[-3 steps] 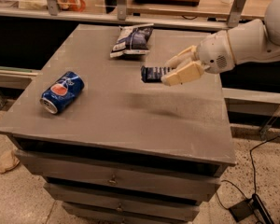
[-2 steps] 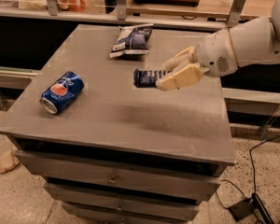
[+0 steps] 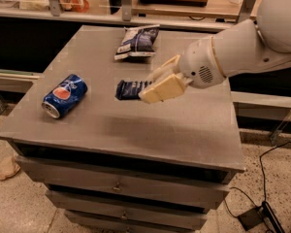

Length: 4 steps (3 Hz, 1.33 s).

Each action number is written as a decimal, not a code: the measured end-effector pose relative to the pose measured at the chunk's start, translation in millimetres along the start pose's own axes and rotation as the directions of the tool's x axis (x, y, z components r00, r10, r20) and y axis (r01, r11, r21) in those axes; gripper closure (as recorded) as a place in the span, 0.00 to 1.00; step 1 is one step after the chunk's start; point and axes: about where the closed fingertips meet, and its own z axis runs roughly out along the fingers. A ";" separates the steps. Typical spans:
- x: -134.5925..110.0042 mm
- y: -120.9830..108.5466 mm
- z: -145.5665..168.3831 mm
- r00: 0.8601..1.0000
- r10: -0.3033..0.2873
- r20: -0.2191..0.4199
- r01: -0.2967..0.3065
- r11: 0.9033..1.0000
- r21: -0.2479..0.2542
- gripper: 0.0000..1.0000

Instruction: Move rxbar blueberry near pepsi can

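Observation:
The rxbar blueberry (image 3: 130, 89) is a small flat dark navy wrapper with white lettering, held in the air above the middle of the grey cabinet top. My gripper (image 3: 155, 85) comes in from the right on a white arm and is shut on the bar's right end with cream-coloured fingers (image 3: 161, 89). The pepsi can (image 3: 64, 95) lies on its side on the left part of the top, blue with a red, white and blue logo, its silver end toward the front left. The bar is to the right of the can, a short gap apart.
A crinkled blue-and-white chip bag (image 3: 137, 41) lies at the back of the cabinet top (image 3: 184, 130). Drawers run below the front edge. A shelf with metal posts stands behind. A cable and plug (image 3: 262, 212) lie on the floor at the right.
My gripper has carried the bar leftward, closer to the can. The can and the chip bag have not moved.

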 end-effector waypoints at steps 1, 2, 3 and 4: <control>-7.1 -1.1 23.0 1.000 0.004 -0.020 -0.004 0.999 0.038 1.00; -5.4 1.4 38.3 0.999 0.013 -0.030 -0.010 0.995 0.099 1.00; -8.6 -13.5 58.5 0.999 0.033 -0.043 -0.026 0.990 0.142 1.00; -11.6 -17.6 79.5 0.998 0.037 -0.057 -0.027 0.986 0.166 1.00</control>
